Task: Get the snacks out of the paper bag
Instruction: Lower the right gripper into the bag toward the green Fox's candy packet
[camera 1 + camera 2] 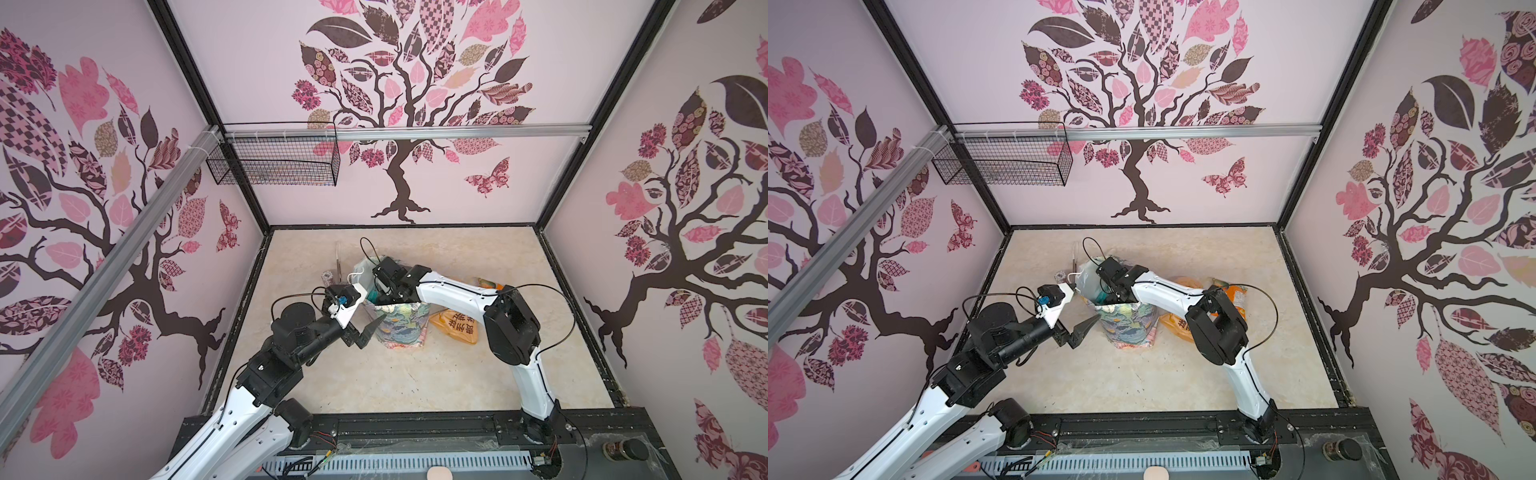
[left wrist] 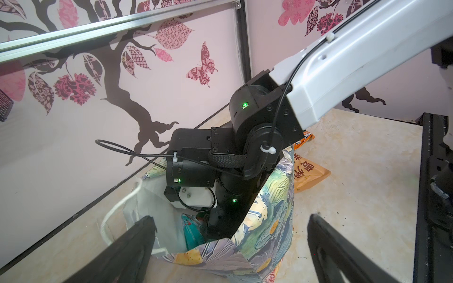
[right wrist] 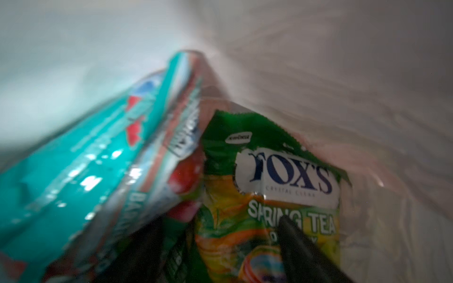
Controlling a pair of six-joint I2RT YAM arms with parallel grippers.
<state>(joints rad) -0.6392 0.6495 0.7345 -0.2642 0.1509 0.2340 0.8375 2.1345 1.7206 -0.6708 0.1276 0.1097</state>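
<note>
Pink walls printed with dark trees close in a pale marble-look table [image 1: 415, 382], and both arms reach toward its middle. Upright there stands the paper bag [image 1: 401, 328], floral outside and white inside. The right arm is plunged wrist-deep through its mouth, nearly filling it. Just beside the bag, on the right arm's side, the large orange packet [image 1: 455, 328] lies flat on the table, already out. Inside, the teal-red packet [image 3: 85, 183] leans against the green-yellow FOX'S packet [image 3: 269, 196]. The left gripper [image 1: 365, 332] hovers by the bag's near corner with its fingers spread wide, holding nothing; I cannot tell whether a tip touches the paper. The right gripper [image 3: 219, 220] has a dark finger on either side of the FOX'S packet's lower part, but whether they already press it cannot be told. The chief risk, as I judge it, is the unheld bag: a lift could drag or tip it, since the wrist crowds the rim. The slick film may also slip free, or the leaning teal-red packet may catch and ride up too.
</note>
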